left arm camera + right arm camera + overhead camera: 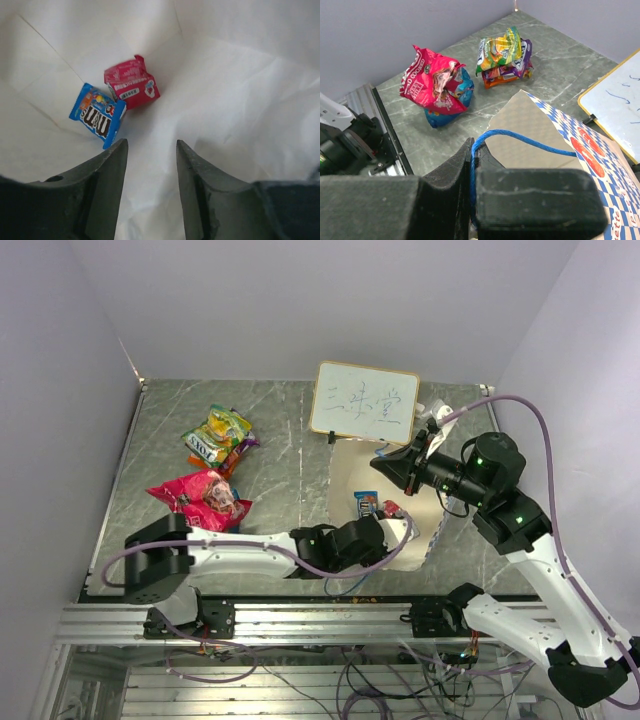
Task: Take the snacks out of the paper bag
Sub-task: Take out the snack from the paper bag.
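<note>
Left end effector point(151, 147) is shown inside the paper bag point(240, 90), its jaws partly parted and nothing held between them. Just beyond its fingertips two snacks lie on the bag's white inner wall: a blue M&M's packet point(97, 116) and a small pink-red packet point(132, 82), touching at one corner. Right end effector point(472, 165) is seen clamped shut on the blue cord handle point(520, 137) at the bag's mouth, with the blue-white checked band lying beside it. On the grey marbled tabletop point(290, 440), well apart from the bag on the left arm's side, further packets are gathered in two piles: a large pink-red packet point(432, 77) over a blue packet point(464, 84), and a yellow-green packet point(500, 47) over a purple-orange packet point(512, 70). A white signboard point(363, 402) is stood just behind the bag.
</note>
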### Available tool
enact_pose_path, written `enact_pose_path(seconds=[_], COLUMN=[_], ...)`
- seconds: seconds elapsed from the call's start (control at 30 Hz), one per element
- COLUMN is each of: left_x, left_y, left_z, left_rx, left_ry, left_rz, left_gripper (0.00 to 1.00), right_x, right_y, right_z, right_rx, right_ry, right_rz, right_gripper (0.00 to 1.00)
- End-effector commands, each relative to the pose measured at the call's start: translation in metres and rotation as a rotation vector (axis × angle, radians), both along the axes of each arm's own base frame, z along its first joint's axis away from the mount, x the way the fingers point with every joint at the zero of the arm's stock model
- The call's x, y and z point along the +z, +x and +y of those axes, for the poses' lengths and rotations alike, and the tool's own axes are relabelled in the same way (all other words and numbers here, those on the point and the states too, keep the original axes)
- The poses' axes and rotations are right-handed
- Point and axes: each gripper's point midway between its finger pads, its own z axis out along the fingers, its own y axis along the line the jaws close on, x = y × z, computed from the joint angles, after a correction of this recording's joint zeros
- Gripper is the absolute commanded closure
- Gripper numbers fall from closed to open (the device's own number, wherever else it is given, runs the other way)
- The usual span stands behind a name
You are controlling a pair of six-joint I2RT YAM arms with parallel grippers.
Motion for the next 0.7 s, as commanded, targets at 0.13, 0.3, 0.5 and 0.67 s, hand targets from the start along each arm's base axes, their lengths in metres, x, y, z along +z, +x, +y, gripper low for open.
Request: enact_pose_path(seconds=[0.13, 0.3, 0.5, 0.67], left_x=[-0.041, -0.068, -0.083, -0.082], left_y=[0.052, 0.076, 0.091, 0.102], left_z=[-0.009, -0.015, -0.026, -0.022], left_rx=[0.054, 0.064, 0.037, 0.062], left_ry=[0.087, 0.161, 0.220, 0.256], left_rz=[-0.086, -0.086, -0.076, -0.065], left_gripper=[0.40, 0.33, 0.37, 0.60], right_x=[0.011, 0.012, 0.015, 0.016], right_y=[0.001, 0.001, 0.001, 0.005], right_z=[-0.006, -0.005, -0.006, -0.010], right_rx=[-0.022, -0.010, -0.007, -0.031], right_ry=[-0.014, -0.037, -0.055, -0.067], right_rz=[-0.041, -0.052, -0.079, -0.087], right_gripper=[1.00, 1.00, 1.00, 1.00])
